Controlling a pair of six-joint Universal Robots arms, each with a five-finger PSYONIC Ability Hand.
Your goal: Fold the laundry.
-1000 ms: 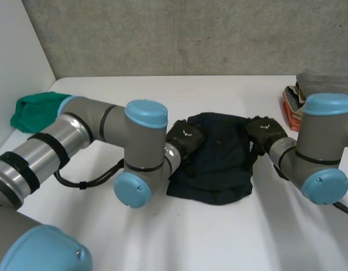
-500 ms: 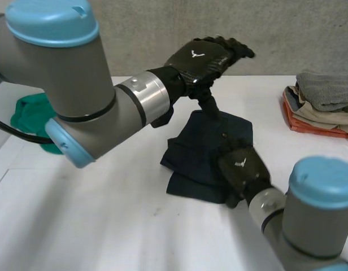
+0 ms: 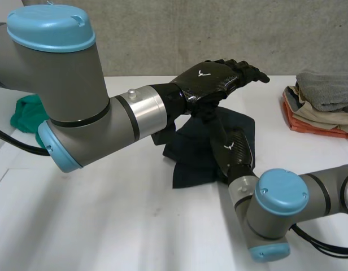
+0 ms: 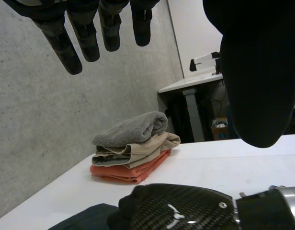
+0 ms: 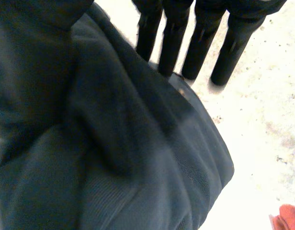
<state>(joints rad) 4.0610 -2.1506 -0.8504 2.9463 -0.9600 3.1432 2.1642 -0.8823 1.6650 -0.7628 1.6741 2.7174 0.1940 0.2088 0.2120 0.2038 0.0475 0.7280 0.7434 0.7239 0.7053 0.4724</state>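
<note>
At the far left of the white table [image 3: 123,226] we see a bunched green cloth [image 3: 22,114], well apart from the work. Next comes the left arm, which ends in the left hand [image 3: 211,80], raised above the table. Its fingers [image 3: 250,72] are stretched straight out toward the folded pile. The left wrist view shows those fingers [image 4: 61,43] and the thumb [image 4: 255,72] spread with nothing between them, so we read this hand as relaxed and empty.

Under and just beyond it lies the dark navy garment [image 3: 188,168], near the middle of the table, in a loose, partly doubled heap. The right hand [image 3: 237,151] lies flat on the garment's right side. In its own wrist view the straight fingers [image 5: 195,43] reach past the cloth's edge to the bare table, with the garment [image 5: 138,158] rumpled under the palm. It is pressing the cloth down, not pinching it.

We judge the garment to be light, soft and limp. It will sag and crease when lifted, and it should not slip much on the table. An outer edge or corner is the place to pinch it while the other hand pins the middle. Its long axis seems to run diagonally, from the near side by the left arm to the far side toward the pile. We cannot tell which end is which.

At the far right sits a stack of folded laundry [image 3: 318,110], with a grey towel on top, beige below it and orange at the bottom.
</note>
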